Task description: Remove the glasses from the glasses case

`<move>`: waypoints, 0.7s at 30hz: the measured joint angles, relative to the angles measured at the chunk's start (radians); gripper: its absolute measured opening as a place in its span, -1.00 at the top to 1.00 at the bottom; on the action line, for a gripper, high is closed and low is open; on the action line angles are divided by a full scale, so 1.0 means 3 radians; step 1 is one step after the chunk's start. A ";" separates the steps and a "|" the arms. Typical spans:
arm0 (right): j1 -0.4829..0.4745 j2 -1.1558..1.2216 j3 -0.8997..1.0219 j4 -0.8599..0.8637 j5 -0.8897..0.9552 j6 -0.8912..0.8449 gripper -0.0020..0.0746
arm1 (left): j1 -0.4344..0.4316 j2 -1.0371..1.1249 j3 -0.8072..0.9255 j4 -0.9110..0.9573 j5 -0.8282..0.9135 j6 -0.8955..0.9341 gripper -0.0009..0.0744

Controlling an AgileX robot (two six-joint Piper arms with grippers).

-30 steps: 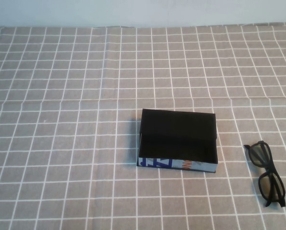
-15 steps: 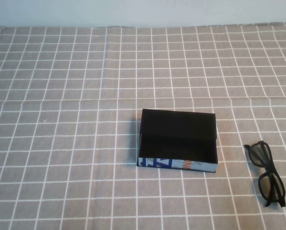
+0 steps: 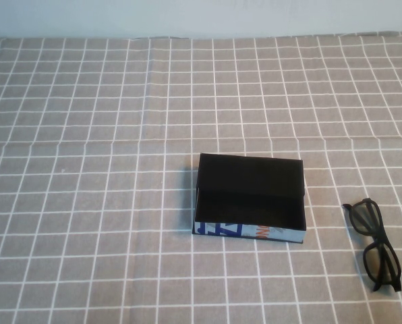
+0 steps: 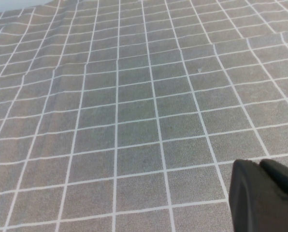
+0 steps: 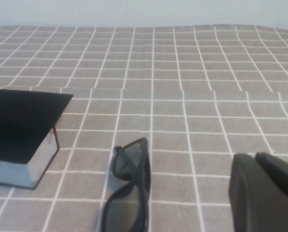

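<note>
Grey checked cloth is covering the worktop (image 3: 86,135). The glasses (image 3: 375,244) are lying right of the open glasses case (image 3: 249,197): light, rigid, best pinched at the bridge. The left gripper (image 4: 265,195) and right gripper (image 5: 265,193) are hovering nearby holding nothing; both are shut.

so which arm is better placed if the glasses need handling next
Right. The glasses lie on the cloth to the right of the open glasses case, and they appear close in the right wrist view beside the right hand. The left hand faces only bare cloth.
</note>
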State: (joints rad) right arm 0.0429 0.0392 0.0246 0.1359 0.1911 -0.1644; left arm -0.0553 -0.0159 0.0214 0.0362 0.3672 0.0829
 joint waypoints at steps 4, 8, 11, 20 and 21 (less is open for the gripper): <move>0.0000 -0.0081 0.0008 0.0143 0.0253 0.0000 0.99 | 0.0000 0.0000 0.0000 0.0000 0.0000 0.0000 0.99; 0.0000 -0.0081 0.0008 0.0288 0.0424 0.0000 0.99 | 0.0000 0.0000 0.0000 0.0000 0.0000 0.0000 0.99; 0.0000 -0.0081 0.0008 0.0332 0.0437 0.0000 0.99 | 0.0000 0.0000 0.0000 0.0000 0.0000 0.0000 0.99; 0.0000 -0.0081 0.0008 0.0339 0.0444 0.0000 0.99 | 0.0000 0.0000 0.0000 0.0000 0.0000 0.0000 0.99; 0.0000 -0.0081 0.0008 0.0344 0.0444 0.0000 0.99 | 0.0000 0.0000 0.0000 0.0000 0.0000 0.0000 0.99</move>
State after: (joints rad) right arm 0.0429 0.0149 0.0271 0.2391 0.3245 -0.1644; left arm -0.0553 -0.0159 0.0214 0.0362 0.3672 0.0829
